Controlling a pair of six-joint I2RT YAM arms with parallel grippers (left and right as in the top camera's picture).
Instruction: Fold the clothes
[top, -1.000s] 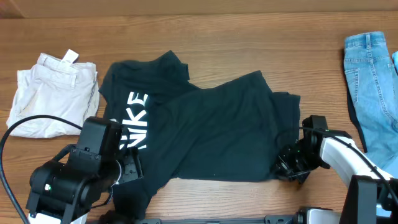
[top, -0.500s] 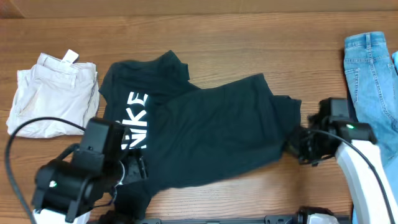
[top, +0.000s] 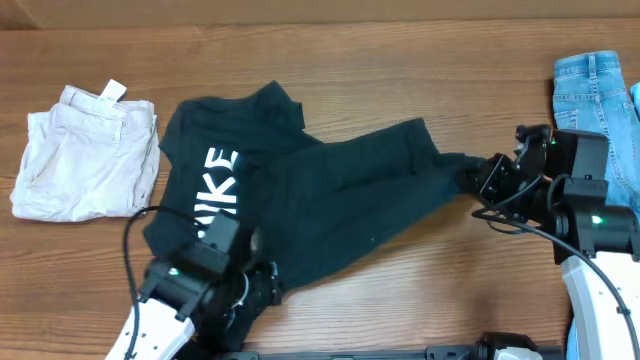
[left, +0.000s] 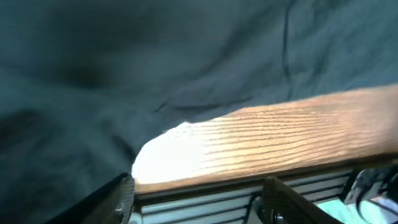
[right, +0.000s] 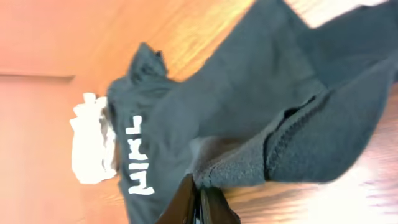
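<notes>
On the desk: the T-shirt (top: 330, 200), very dark navy-black, soft and wrinkled, lay across the middle of the wooden desk (top: 400, 60).
Shape: its right corner was drawn out into a narrow point toward the right.
Lettering: big white letters (top: 220, 185) ran sideways on the left part of the cloth.
Right claw: the right claw (top: 475, 180) was pressed together, pinching that drawn-out corner; its wrist view showed a thick seamed hem (right: 292, 155) bunched at the tips.
Left claw: the left claw (left: 199, 190) stood spread at the near edge of the T-shirt, with dark cloth above it and pale wood grain showing between its fingers.
Left side: beige shorts (top: 85, 165), folded, with a white tag (top: 113, 90), lay just beside the T-shirt.
Right edge: light blue denim jeans (top: 590, 100) lay behind the right arm.
Open room: bare wood ran along the far side, and also in front of the T-shirt between the two arms.
</notes>
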